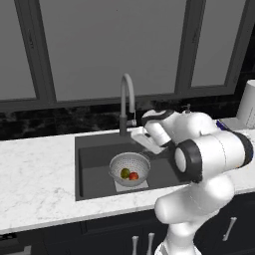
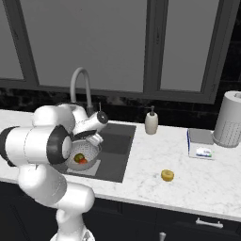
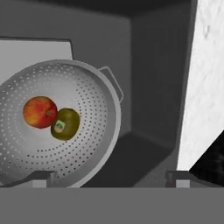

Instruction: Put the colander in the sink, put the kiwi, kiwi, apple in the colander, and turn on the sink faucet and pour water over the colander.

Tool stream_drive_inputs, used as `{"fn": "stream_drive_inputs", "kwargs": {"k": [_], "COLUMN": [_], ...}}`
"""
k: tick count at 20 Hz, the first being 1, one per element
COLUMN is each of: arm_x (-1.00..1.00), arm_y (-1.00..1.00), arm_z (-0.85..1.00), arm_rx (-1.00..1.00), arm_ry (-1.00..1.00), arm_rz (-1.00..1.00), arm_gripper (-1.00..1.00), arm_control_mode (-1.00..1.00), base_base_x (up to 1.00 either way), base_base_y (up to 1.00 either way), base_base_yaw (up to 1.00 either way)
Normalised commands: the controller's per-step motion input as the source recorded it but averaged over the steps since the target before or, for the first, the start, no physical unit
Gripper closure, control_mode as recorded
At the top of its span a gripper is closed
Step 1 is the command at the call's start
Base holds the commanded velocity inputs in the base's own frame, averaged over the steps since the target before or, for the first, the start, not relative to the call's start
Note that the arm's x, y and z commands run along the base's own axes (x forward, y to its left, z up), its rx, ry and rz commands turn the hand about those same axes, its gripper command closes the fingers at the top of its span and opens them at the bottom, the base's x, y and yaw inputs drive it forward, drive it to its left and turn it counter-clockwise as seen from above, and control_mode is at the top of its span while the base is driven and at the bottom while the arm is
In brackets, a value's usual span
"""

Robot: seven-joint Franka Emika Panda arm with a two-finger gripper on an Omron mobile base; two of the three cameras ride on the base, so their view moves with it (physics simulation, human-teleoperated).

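1. Colander (image 1: 130, 169) already set upright in the sink (image 1: 92, 159), mouth up, resting on the lighter bottom plate; rim handles lying roughly across the basin's length.
2. Inside it, apple (image 3: 40, 112) touching the olive-green kiwi (image 3: 65, 124), the kiwi's long axis running roughly crosswise to the rim-to-centre line.
3. Gripper (image 3: 111, 177) above the basin, tips spread wide, holding nothing.
4. Yellower kiwi (image 2: 167, 175) left out on the counter (image 2: 188, 183), well apart.
5. Faucet (image 1: 126, 102) dry, spout arched toward the basin; probably next: fetch that fruit.

The white arm folds forward over the tabletop's front edge, its hand (image 3: 111, 175) angled downward with fingers spread wide, holding nothing.
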Motion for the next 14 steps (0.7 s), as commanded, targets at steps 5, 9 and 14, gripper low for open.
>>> {"fn": "stream_drive_inputs", "kwargs": {"k": [5,9,14], "arm_x": [-0.59,-0.78,-0.80], "arm_y": [-0.80,-0.69,-0.65], "arm_z": [0.71,0.79,0.44], "arm_rx": [0.25,0.10,-0.15], "arm_ry": [-0.08,0.00,0.08], "arm_rz": [0.06,0.03,0.04], "arm_gripper": [-1.00,-1.00,-1.00], "arm_control_mode": [-1.00,-1.00,-1.00], "base_base_x": [0.00,0.00,0.00], "base_base_y": [0.00,0.00,0.00], "base_base_yaw": [0.00,0.00,0.00]}}
